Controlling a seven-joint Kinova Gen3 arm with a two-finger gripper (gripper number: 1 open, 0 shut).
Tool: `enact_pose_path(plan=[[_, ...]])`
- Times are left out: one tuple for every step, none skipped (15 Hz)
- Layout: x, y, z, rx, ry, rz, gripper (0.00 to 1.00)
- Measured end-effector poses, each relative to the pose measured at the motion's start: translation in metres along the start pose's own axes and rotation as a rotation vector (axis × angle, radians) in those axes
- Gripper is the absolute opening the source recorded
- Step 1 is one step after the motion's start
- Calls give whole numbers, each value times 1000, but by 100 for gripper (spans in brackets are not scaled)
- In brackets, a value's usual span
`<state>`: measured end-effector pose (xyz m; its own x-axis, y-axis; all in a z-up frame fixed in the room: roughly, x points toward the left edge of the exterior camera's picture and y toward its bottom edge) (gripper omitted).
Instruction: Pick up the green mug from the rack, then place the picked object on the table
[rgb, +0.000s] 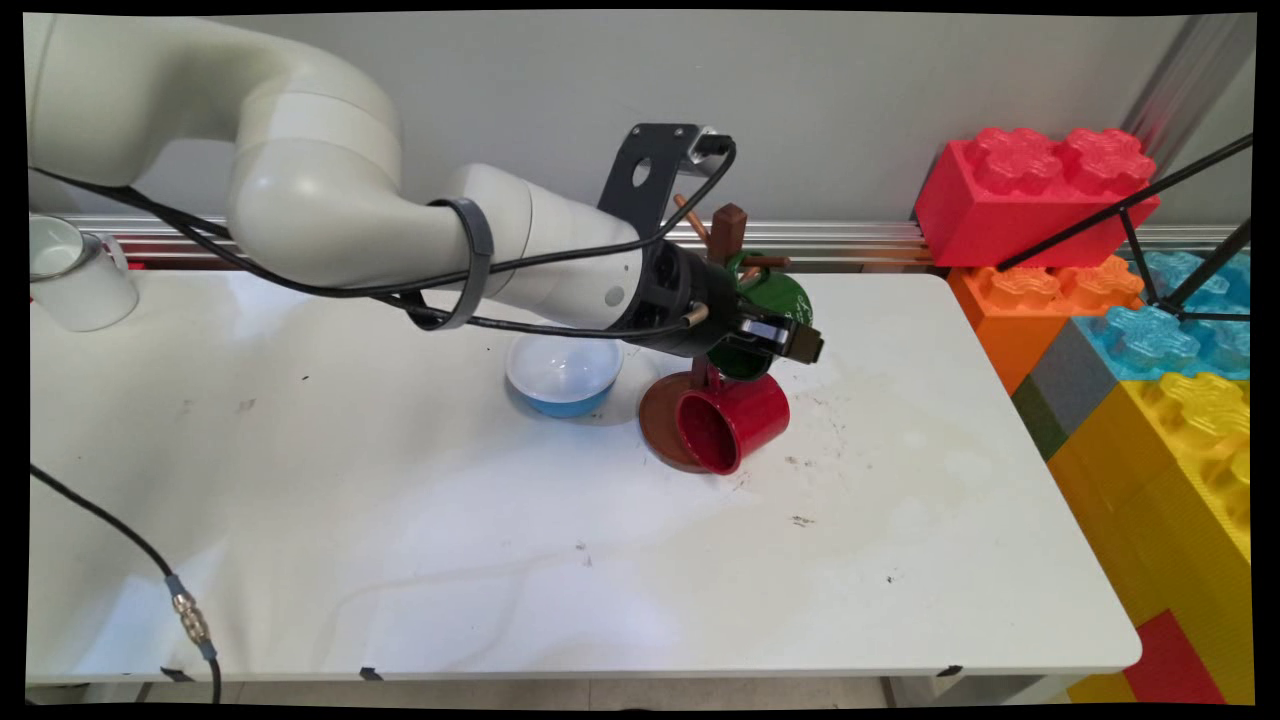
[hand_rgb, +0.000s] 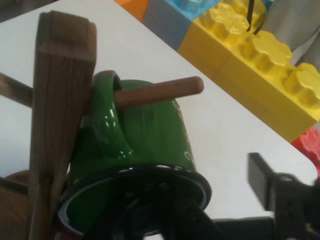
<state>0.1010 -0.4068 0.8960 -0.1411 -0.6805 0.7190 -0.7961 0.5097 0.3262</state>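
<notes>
We see the gripper at the mug tree, which stands on a round brown base toward the table's far side. The green mug hangs by its handle on one of the tree's wooden pegs, tight against the post. In the hand view one finger stands clear outside the mug's wall and the other seems to reach into its mouth, with a gap between finger and wall, so we take the gripper to be released rather than clenched on the mug. A red mug sits just below the green one at the foot of the tree, its mouth tipped toward us. A blue bowl lies just left of the tree's base. A white mug stands far left of the tree, and big toy bricks are stacked to the tree's right, past the table's edge.
</notes>
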Motion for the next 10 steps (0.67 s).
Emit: enact_pose_path(plan=[[0, -1, 0, 3, 1, -3, 0], [0, -1, 1, 5, 2, -4, 0], [-1, -2, 1, 9, 3, -7, 0], [-1, -4, 1, 13, 3, -10, 0], [-1, -4, 1, 16, 4, -12, 0], [-2, -5, 1, 19, 4, -13, 0], [-2, -6, 1, 22, 3, -16, 0], [-3, -7, 1, 25, 1, -18, 0], [-4, -7, 0, 26, 0, -19, 0], [-4, -8, -1, 28, -2, -21, 0]])
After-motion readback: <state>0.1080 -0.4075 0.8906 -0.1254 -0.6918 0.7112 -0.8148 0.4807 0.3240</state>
